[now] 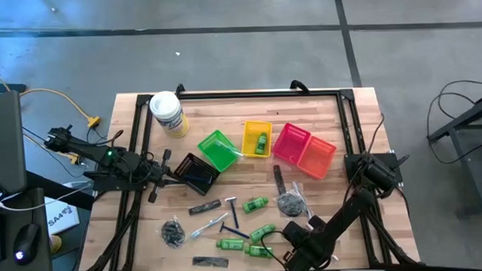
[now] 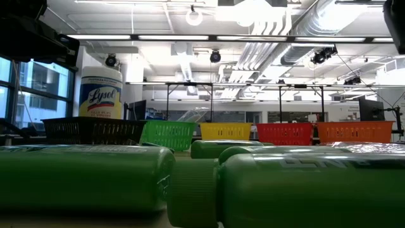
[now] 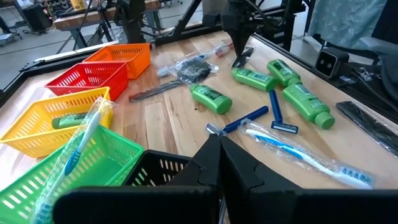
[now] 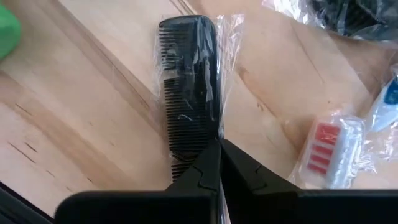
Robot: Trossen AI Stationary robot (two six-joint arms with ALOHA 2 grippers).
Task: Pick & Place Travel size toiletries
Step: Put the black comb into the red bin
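Travel size toiletries lie scattered on the wooden table's near half: green mini bottles (image 3: 211,98), blue razors (image 3: 239,121), a wrapped toothbrush (image 3: 311,152), a dark mesh bundle (image 3: 193,68) and black combs (image 3: 373,124). My right gripper (image 4: 220,152) stands near the front edge (image 1: 293,245), pointing down, shut on a black comb in clear wrap (image 4: 189,81). My left gripper (image 3: 219,149) is shut and holds nothing, level over the black basket (image 1: 196,173) at the table's left. My right gripper pinches one end of the wrapped comb (image 4: 202,149) between its two fingers, coming from above and pointing down. In the left wrist view the comb (image 3: 244,56) slants down below the fingers. Whether its lower end rests on the table, I cannot tell.
A row of small baskets crosses the middle of the table: green (image 1: 217,150) with a toothbrush, yellow (image 1: 257,139) with a green bottle, red (image 1: 291,142) and orange (image 1: 316,157). A white-lidded tub (image 1: 167,114) stands at the far left. Green bottles (image 2: 82,177) lie near the front edge.
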